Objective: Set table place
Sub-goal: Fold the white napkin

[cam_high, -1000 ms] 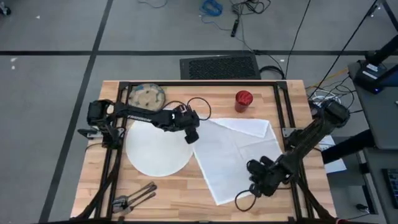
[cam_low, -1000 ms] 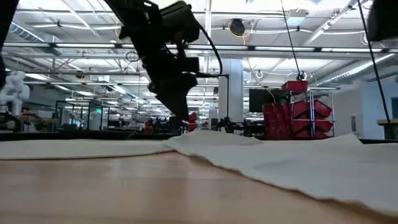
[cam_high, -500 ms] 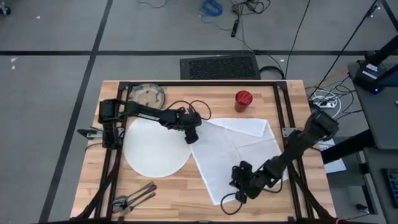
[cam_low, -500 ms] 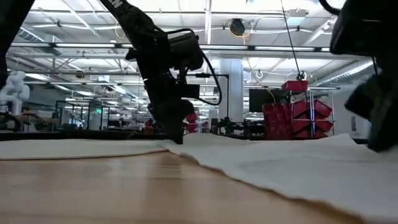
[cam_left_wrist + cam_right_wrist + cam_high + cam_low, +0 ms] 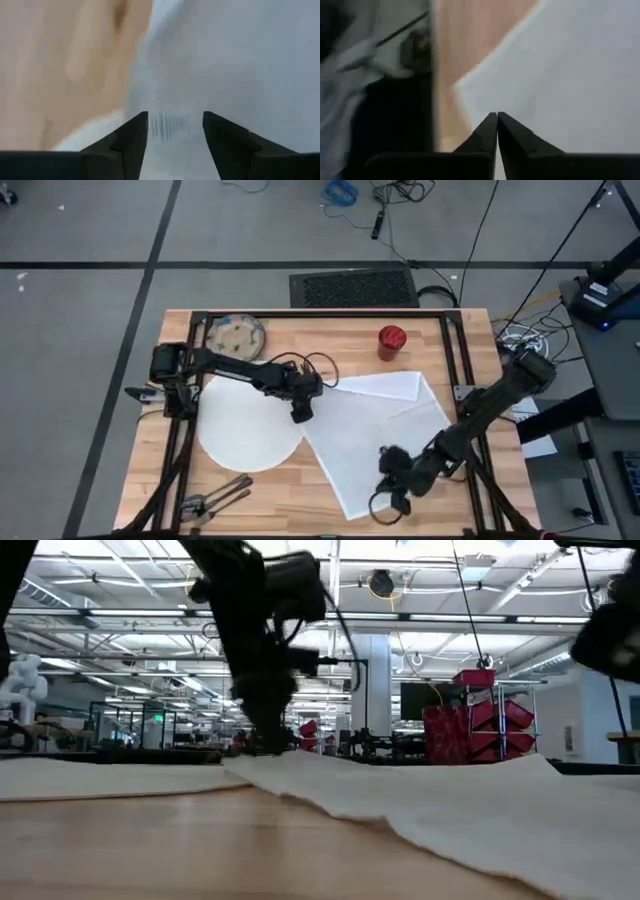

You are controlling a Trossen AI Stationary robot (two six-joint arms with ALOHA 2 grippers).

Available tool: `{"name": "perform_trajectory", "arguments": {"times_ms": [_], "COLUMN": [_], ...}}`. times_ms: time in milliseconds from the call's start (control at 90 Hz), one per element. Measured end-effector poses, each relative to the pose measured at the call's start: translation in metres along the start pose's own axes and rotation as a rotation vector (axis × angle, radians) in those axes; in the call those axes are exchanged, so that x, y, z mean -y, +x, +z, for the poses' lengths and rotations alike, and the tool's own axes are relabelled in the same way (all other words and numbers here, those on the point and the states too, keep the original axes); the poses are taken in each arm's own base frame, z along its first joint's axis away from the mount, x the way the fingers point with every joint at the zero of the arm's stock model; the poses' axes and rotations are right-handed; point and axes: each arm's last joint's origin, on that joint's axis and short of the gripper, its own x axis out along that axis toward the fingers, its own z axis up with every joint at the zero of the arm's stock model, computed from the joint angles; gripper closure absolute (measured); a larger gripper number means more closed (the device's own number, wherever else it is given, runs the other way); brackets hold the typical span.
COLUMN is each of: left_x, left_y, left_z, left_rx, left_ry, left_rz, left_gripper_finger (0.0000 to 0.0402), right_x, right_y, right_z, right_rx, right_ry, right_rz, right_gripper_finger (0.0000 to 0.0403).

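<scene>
The white napkin point(image 5: 380, 435) lies spread on the table point(image 5: 330, 345), with its left corner at the right rim of the large white plate point(image 5: 245, 428). My left gripper point(image 5: 300, 410) is down on that corner, with its fingers point(image 5: 170, 125) open. My right gripper point(image 5: 393, 480) is shut and hangs above the napkin near its near edge point(image 5: 470, 80); it is raised in the low view point(image 5: 612, 630). The speckled bowl point(image 5: 236, 337) sits far left, the red cup point(image 5: 391, 341) far centre, and the cutlery point(image 5: 215, 500) near left. My left gripper stands over the napkin's left corner point(image 5: 167, 125) with two open fingers, which point down from above. The cloth rises in a low peak under the fingers point(image 5: 262, 753). The remaining cloth lies slack on the table.
Black frame rails point(image 5: 455, 350) run along the table's sides. A loop of black cable point(image 5: 322, 352) lies behind the left gripper. Bare wood shows between the bowl and the cup and along the near edge point(image 5: 290, 500).
My left gripper has gone toward the table's left and near edges, drawing the napkin's left corner with it; the whole napkin has slid and turned a little that way. My right gripper has moved left over the napkin, dipped low, then risen.
</scene>
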Motion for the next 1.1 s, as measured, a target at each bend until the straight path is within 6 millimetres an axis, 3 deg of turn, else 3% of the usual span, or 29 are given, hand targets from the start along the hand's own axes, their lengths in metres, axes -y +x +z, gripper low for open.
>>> {"name": "perform_trajectory", "arguments": {"times_ms": [189,356,456,578,811,1100], "left_x": [-0.002,0.007,0.014,0.021,0.033,0.049], "left_y": [-0.015,-0.019,-0.02,-0.021,-0.024,-0.03], "left_z": [0.013,0.016,0.018,0.018,0.017,0.017], "left_rx": [0.104,0.151,0.196,0.224,0.246,0.291], "left_ry": [0.006,0.018,0.019,0.024,0.005,0.02], "left_rz": [0.002,-0.028,-0.049,-0.068,-0.093,-0.127], "left_gripper_finger": [0.0223,0.0223,0.0223,0.0223,0.0223,0.0223], "right_x": [0.047,0.088,0.105,0.125,0.162,0.211], "right_y": [-0.04,-0.051,-0.052,-0.052,-0.053,-0.042], "right_z": [0.006,0.012,0.022,0.034,0.055,0.036], "right_rx": [0.007,-0.092,-0.083,-0.074,-0.145,-0.213], "right_ry": [0.042,0.159,0.344,0.515,0.599,0.733], "right_rz": [-0.401,-0.733,-0.842,-0.923,-0.965,-0.942], "right_gripper_finger": [0.036,0.0291,0.0268,0.0263,0.0274,0.0275]}}
